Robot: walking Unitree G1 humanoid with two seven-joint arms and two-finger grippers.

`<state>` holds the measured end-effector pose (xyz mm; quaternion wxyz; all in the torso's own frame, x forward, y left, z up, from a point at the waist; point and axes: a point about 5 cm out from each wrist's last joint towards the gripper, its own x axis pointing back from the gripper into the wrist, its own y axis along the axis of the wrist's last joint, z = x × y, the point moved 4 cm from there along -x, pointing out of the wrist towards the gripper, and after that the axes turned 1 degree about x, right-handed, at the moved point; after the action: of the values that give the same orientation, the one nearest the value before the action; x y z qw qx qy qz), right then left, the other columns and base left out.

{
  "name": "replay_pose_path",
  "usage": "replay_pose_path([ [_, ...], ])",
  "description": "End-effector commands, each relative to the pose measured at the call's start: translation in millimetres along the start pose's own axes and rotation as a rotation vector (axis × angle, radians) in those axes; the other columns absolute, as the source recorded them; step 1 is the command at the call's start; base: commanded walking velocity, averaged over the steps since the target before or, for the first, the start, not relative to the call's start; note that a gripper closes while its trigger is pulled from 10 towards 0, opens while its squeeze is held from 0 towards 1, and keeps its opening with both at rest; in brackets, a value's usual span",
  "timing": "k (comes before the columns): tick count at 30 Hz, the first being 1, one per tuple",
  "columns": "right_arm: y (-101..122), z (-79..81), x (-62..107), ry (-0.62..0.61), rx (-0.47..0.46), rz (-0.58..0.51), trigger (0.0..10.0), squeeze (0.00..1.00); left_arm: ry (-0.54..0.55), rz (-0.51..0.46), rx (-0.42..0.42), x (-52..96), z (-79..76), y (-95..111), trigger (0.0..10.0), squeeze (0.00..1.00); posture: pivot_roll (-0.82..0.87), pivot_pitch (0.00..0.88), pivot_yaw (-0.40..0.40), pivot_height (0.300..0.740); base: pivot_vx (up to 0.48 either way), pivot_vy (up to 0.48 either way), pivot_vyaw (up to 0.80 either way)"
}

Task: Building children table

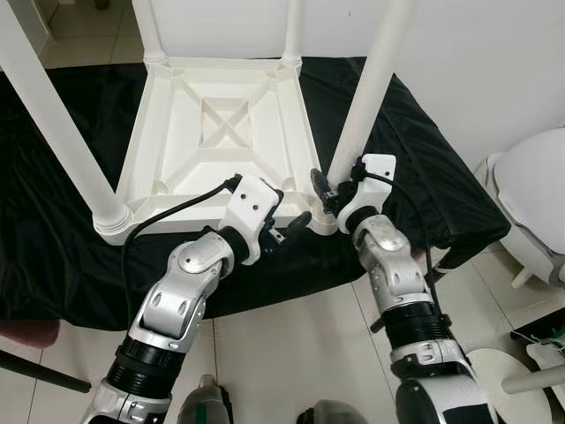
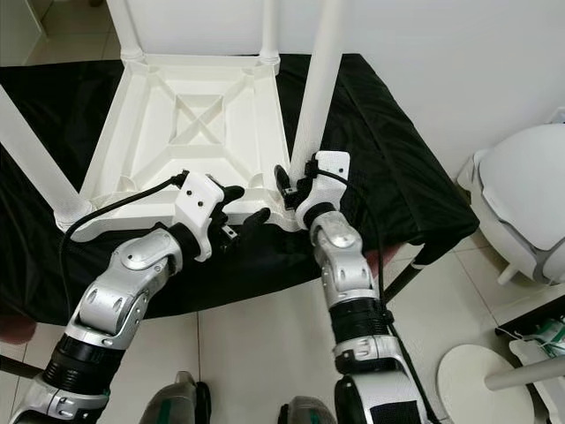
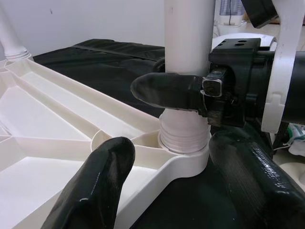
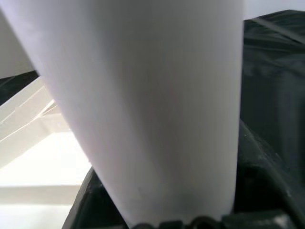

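Table (image 1: 212, 132), white plastic and flipped upside down on a black cloth (image 1: 415, 168), has its near-right leg (image 1: 371, 97) clamped low down by the right gripper (image 1: 325, 188), while the left gripper (image 1: 296, 223) sits spread open beside that corner socket, holding nothing.

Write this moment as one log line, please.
right gripper: shut on table leg | left gripper: open beside corner socket | table: upside down

All four table legs (image 1: 371, 88) run off the top edge, and the right end effector (image 1: 325, 190) is above that leg's socket.
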<state>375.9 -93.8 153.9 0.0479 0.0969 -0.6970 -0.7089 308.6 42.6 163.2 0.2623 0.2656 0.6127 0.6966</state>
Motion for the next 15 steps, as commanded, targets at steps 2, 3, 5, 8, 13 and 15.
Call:
replay_pose_path([
  [2,-14.5,1.8,3.7,-0.033,-0.040,0.060,0.0,0.00,0.062,0.016,0.003,-0.8,7.5,-3.9,10.0,0.00,-0.05,0.026,-0.020,0.740,0.000,0.000,0.00],
  [3,-14.5,3.9,4.6,-0.030,-0.041,0.061,0.0,0.00,0.071,0.015,0.004,-0.6,9.4,-3.7,10.0,0.00,-0.05,0.028,-0.020,0.740,0.000,0.000,0.00],
  [5,-14.5,4.8,5.7,-0.028,-0.047,0.062,0.0,0.00,0.078,0.015,0.004,-0.4,10.7,-3.6,10.0,0.00,-0.05,0.027,-0.022,0.740,0.000,0.000,0.00],
  [8,-12.8,4.5,7.2,-0.007,-0.064,0.056,10.0,0.00,0.088,0.017,0.005,0.7,12.7,-3.7,10.0,0.00,-0.04,0.026,-0.023,0.740,0.000,0.000,0.00],
  [13,-11.6,4.5,7.8,0.016,-0.064,0.054,10.0,0.71,0.093,0.016,0.005,1.2,13.3,-3.4,10.0,0.00,-0.04,0.023,-0.023,0.740,0.000,0.000,0.00],
  [15,-5.6,-0.5,6.2,0.103,-0.068,0.042,10.0,1.00,0.102,0.012,0.003,1.6,15.2,-1.6,10.0,0.00,-0.03,0.012,-0.033,0.740,0.000,0.000,0.00],
])
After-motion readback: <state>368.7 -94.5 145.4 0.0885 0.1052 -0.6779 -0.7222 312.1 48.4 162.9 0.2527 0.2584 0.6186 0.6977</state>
